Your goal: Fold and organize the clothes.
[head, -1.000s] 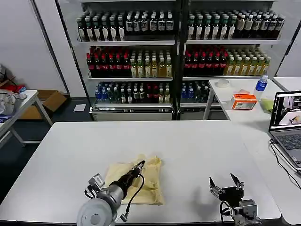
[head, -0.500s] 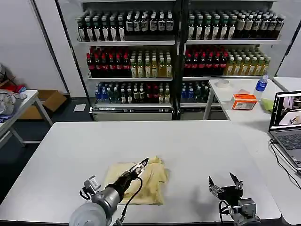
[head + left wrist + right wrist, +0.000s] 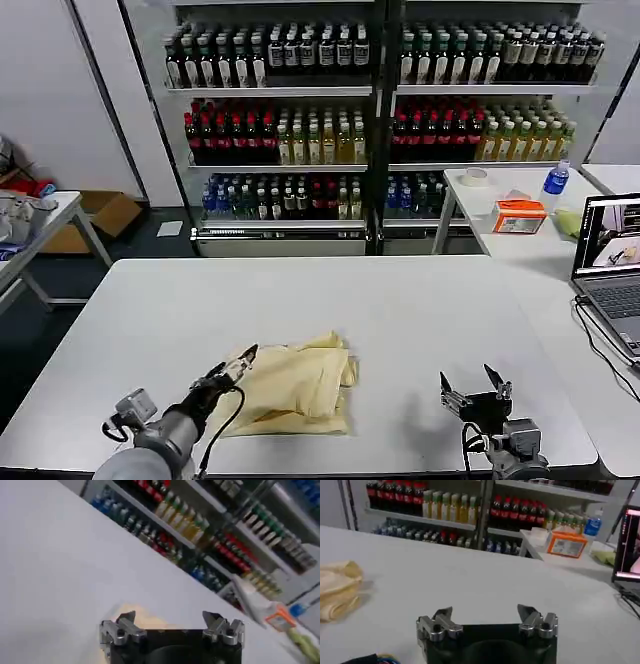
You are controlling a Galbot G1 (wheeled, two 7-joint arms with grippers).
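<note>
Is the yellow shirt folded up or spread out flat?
Folded. The T-shirt lies on the white table as a small bundle with doubled layers and a bunched top edge.

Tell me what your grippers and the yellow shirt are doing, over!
Left gripper open, at the T-shirt's near-left edge. Right gripper open, parked near the table's front edge. T-shirt folded on the table. Nothing in the way.

the left gripper (image 3: 169, 621) has its jaws spread wide, nothing between them, above the white table (image 3: 55, 565). a strip of the yellow shirt (image 3: 145, 623) shows just past the fingers. shelves of bottles (image 3: 200, 527) stand behind, with an orange box (image 3: 278, 621) nearby.
</note>
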